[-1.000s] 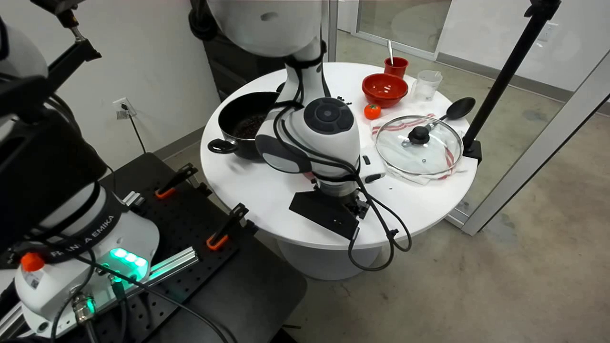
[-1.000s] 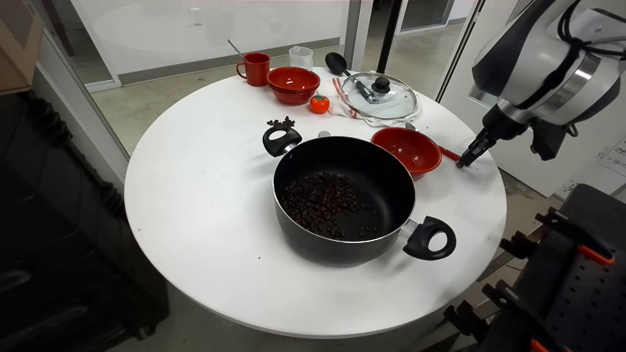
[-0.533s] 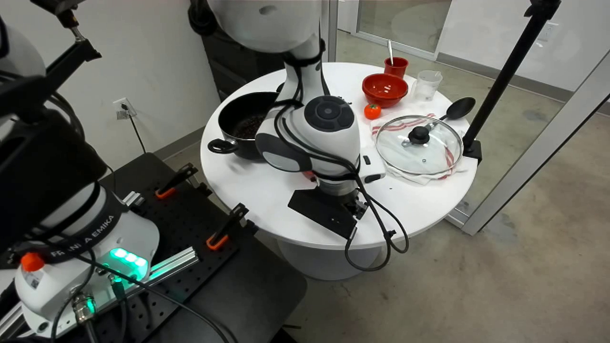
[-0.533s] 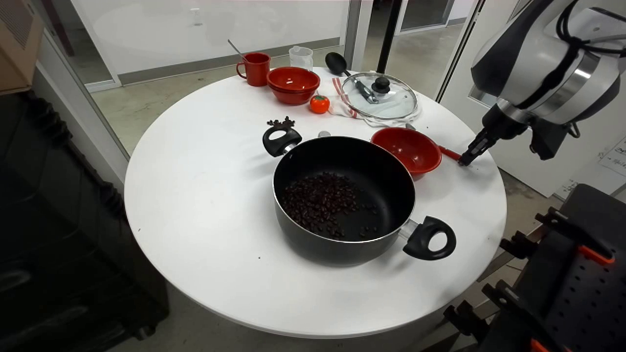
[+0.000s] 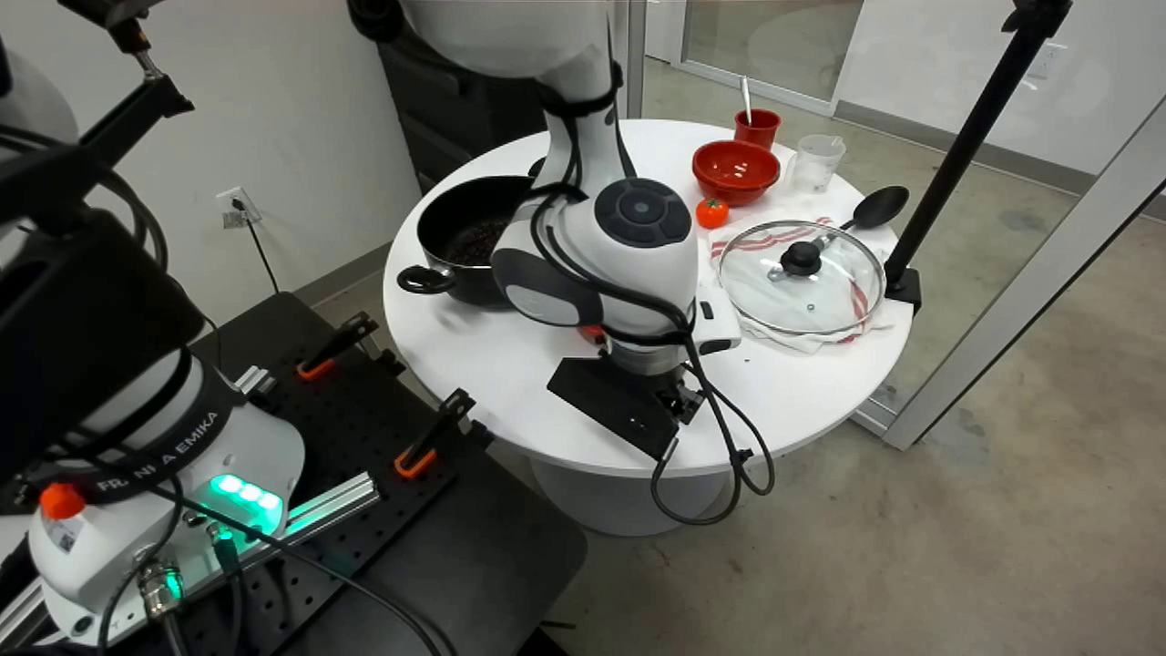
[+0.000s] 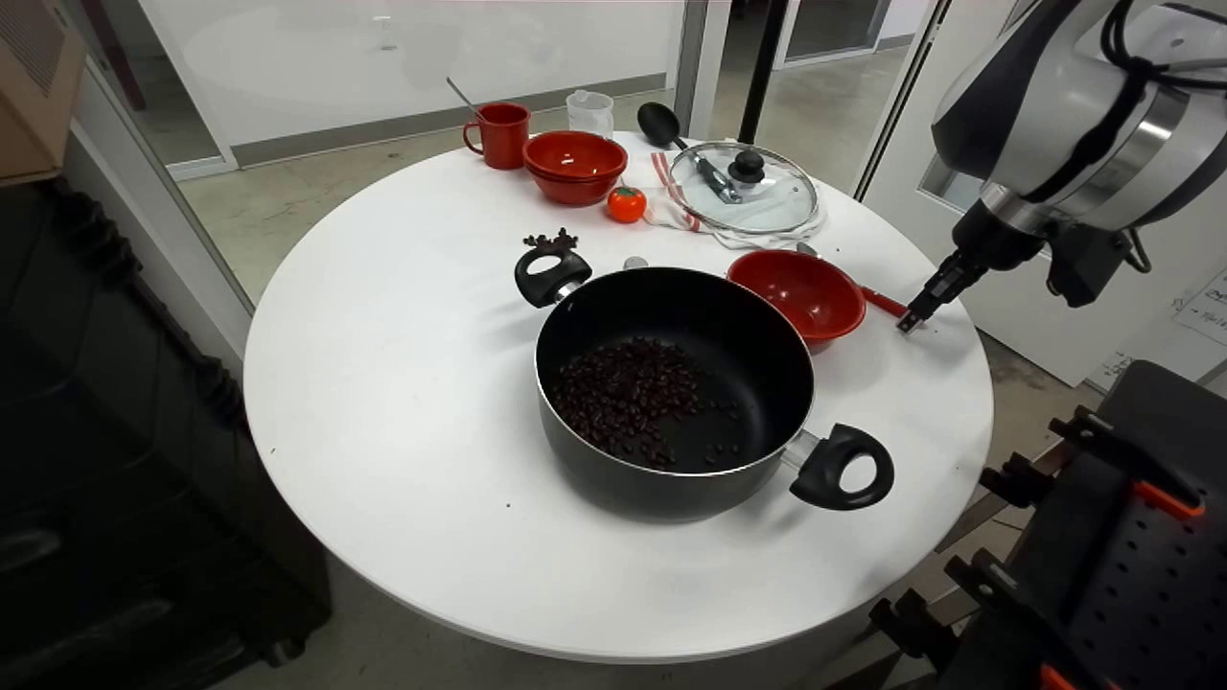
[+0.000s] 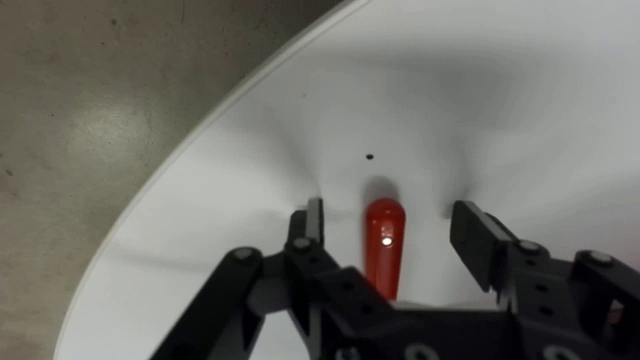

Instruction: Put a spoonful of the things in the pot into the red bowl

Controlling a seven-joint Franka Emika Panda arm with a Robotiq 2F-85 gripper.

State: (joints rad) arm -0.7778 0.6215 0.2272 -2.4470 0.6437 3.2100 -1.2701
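- The gripper (image 7: pixel 390 230) has its fingers spread in the wrist view, one to each side of a red handle (image 7: pixel 384 250), with a gap at both sides; nothing is pinched
- The handle lies on the table (image 6: pixel 412 383), its rounded end between the fingertips; in an exterior view it passes out of sight behind the red bowl (image 6: pixel 800 292), so its far end is hidden; I take it for the spoon needed here, not yet picked up
- The red bowl stands upright just beside the pot (image 6: pixel 671 494), touching or not I cannot tell; the pot covers part of it, but no beans show inside, so the serving looks undone
- The pot, upright, holds dark beans (image 6: pixel 628 393), heaped toward one side of its floor
- The glass lid (image 5: pixel 806 301) is off, lying on a striped cloth (image 5: pixel 802 343) apart from the pot, so the beans can be reached
- Left, by my judgement: pinch and lift the handle, scoop from the pot, carry to the bowl and tip out; the task looks near its beginning
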